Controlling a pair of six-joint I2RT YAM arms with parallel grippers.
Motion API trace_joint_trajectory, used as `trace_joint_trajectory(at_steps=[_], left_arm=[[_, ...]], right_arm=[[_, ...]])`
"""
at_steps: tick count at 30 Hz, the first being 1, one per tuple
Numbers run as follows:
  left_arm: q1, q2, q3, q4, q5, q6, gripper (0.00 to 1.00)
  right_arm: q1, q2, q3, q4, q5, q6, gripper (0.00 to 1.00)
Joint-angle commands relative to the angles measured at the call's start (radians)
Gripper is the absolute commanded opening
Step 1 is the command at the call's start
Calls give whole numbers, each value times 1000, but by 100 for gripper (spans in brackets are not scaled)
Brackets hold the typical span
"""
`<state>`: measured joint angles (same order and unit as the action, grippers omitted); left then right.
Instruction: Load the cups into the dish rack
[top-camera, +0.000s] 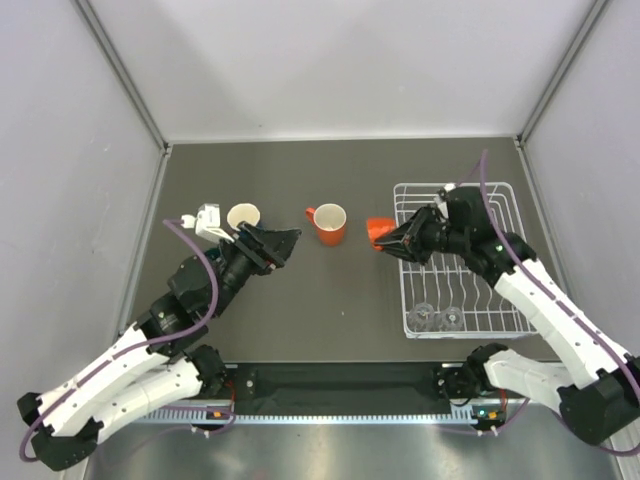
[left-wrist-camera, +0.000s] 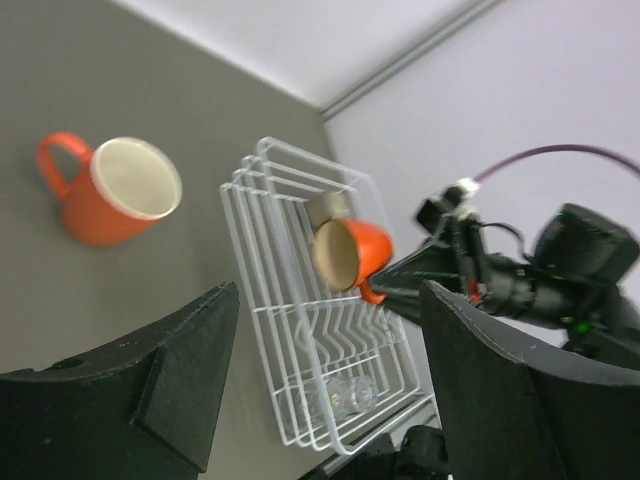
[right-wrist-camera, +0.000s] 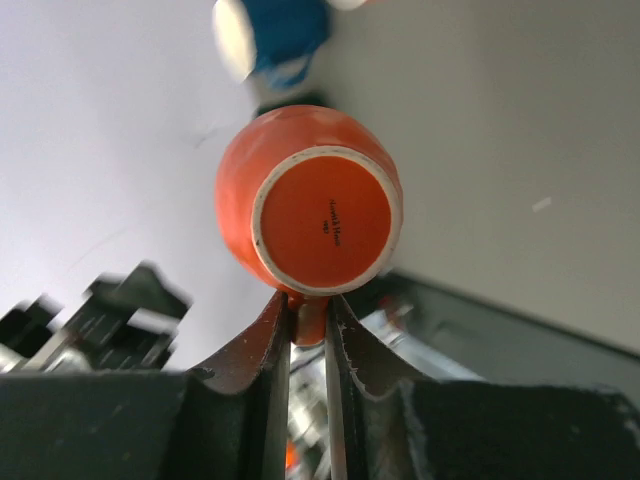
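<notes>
My right gripper (top-camera: 386, 243) (right-wrist-camera: 308, 305) is shut on the handle of the tiny orange cup (top-camera: 377, 230) (right-wrist-camera: 320, 215), which lies on its side in the air at the left edge of the white dish rack (top-camera: 500, 195) (left-wrist-camera: 300, 330). Two clear glasses (top-camera: 438, 317) (left-wrist-camera: 345, 395) lie in the rack's near end. The large orange mug (top-camera: 329, 223) (left-wrist-camera: 115, 190) stands mid-table. A blue mug (top-camera: 243, 216) stands to its left. My left gripper (top-camera: 285, 246) (left-wrist-camera: 328, 300) is open and empty between them. The blue mug (right-wrist-camera: 270, 35) shows also in the right wrist view.
Grey walls close in the dark table (top-camera: 330, 320) on the left, back and right. The right arm reaches over the rack's far end. The left arm lies diagonally across the near-left part of the table.
</notes>
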<state>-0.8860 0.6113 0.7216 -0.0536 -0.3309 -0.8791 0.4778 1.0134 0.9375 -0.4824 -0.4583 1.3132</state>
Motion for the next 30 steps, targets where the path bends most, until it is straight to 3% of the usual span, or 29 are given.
trace_joint_trajectory(at_steps=[1, 6, 10, 13, 19, 30], left_arm=[[-5, 24, 104, -305, -123, -89, 77], [-4, 96, 229, -538, -86, -81, 77], [-4, 139, 277, -623, -56, -49, 77], [-5, 137, 288, -653, -63, -26, 77], [-5, 137, 282, -643, -117, 28, 77], [-4, 281, 381, -615, -85, 235, 77]], right_arm=[[-57, 46, 148, -289, 210, -322, 0], [-106, 155, 248, -490, 505, -463, 0], [-151, 249, 294, -556, 757, -509, 0], [-201, 303, 288, -559, 860, -505, 0], [-327, 376, 241, -470, 923, -512, 0], [-392, 482, 166, -387, 998, -509, 0]])
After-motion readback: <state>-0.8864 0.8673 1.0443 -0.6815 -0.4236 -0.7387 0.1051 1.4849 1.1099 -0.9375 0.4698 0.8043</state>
